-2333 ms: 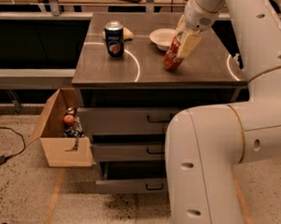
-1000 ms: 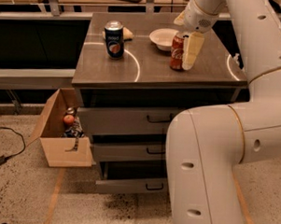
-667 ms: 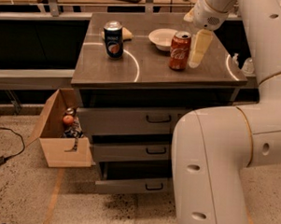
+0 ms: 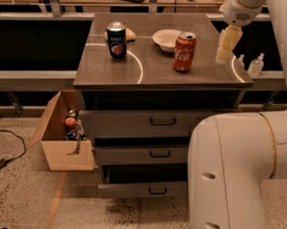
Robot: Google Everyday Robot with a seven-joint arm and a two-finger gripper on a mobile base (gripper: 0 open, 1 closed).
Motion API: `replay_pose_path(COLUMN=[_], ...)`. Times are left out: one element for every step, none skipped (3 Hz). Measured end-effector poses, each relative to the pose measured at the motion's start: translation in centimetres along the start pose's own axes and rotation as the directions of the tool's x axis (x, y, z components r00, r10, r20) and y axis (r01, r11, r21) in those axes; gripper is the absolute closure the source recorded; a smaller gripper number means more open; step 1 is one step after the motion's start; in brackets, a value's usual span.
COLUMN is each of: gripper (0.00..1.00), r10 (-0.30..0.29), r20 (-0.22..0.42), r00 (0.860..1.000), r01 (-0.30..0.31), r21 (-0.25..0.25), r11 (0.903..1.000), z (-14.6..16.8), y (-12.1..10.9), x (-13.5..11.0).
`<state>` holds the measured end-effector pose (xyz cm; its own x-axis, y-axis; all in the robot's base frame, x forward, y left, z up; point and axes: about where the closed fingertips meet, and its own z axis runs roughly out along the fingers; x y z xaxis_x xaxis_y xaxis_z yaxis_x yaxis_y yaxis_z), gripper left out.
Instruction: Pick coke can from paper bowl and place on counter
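Note:
The red coke can stands upright on the grey metal counter, just in front and to the right of the white paper bowl, which holds nothing. My gripper hangs above the counter's right edge, about a can's width to the right of the coke can, apart from it. It is open and holds nothing.
A dark blue can stands at the counter's back left with a tan object behind it. The cabinet drawers stick out a little. An open cardboard box sits on the floor at left. My white arm fills the lower right.
The gripper carried the tilted coke can down from beside the bowl, set it upright on the counter, let go and moved away to the right.

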<state>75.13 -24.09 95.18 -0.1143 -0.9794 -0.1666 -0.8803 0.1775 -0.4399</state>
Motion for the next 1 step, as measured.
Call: replay_pose_path(gripper=[0.0], r10=[0.004], r20=[-0.014], r00=[1.0], r01=[-0.003], r21=[0.01], r11=[0.9999], z=[0.11], y=[-0.28], x=[0.36])
